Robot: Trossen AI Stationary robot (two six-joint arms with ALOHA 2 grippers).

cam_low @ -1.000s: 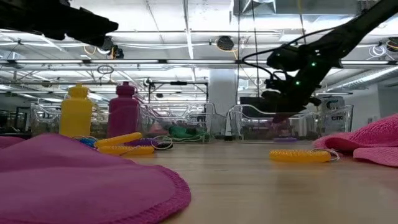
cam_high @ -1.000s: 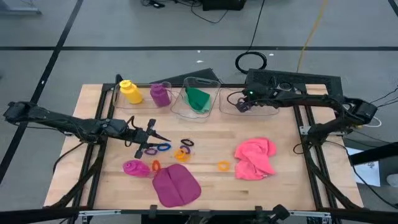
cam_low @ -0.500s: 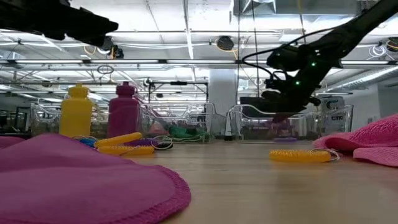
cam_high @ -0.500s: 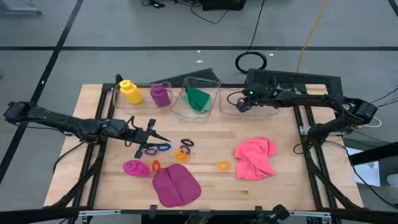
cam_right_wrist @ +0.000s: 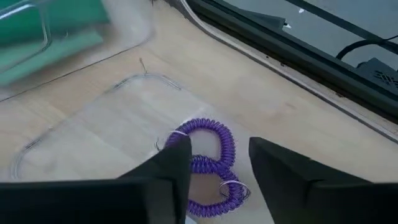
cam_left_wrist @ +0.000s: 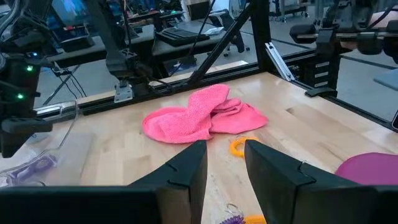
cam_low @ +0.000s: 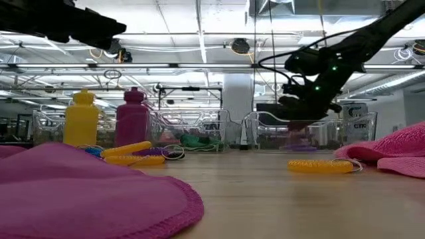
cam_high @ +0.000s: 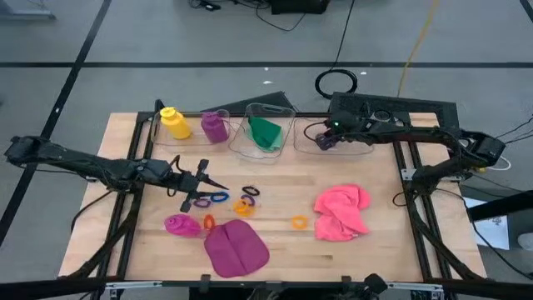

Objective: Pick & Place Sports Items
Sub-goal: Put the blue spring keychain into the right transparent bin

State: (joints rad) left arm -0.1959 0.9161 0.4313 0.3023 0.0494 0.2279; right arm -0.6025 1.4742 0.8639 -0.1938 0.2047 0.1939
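Hovering low inside a clear bin [cam_high: 358, 148], right gripper [cam_right_wrist: 219, 149] with fingers parted and clamped on nothing. Lying loose on the bin floor directly beneath the gap: two purple coil rings [cam_right_wrist: 214, 130], seemingly clear of both fingers. Judged very light and springy, likely to squash under a pinch and bounce or roll if dropped; best taken across one strand of a loop rather than around a whole ring. Already placed, by the look of it.

Beside that bin, farther from the right gripper, a second clear bin [cam_high: 250, 148] holding a green cloth [cam_high: 265, 132].

Hanging well away across the table, left gripper [cam_left_wrist: 225, 149], fingers slightly apart with nothing between them. Just beside its tips, a blue ring [cam_high: 218, 197]; ahead of it an orange ring [cam_left_wrist: 239, 146] and, beyond that, a crumpled pink cloth [cam_left_wrist: 199, 118]. Cloth judged soft and limp, sure to drape and drag; best pinched at a raised fold near the middle.

Close to the left gripper, a magenta bottle [cam_high: 179, 224] on its side and a flat magenta cloth [cam_high: 236, 248]. Standing upright in a third clear bin, a yellow bottle [cam_high: 173, 122] and a purple bottle [cam_high: 214, 127]: stiff, smooth, probably slippery, best gripped across the body.
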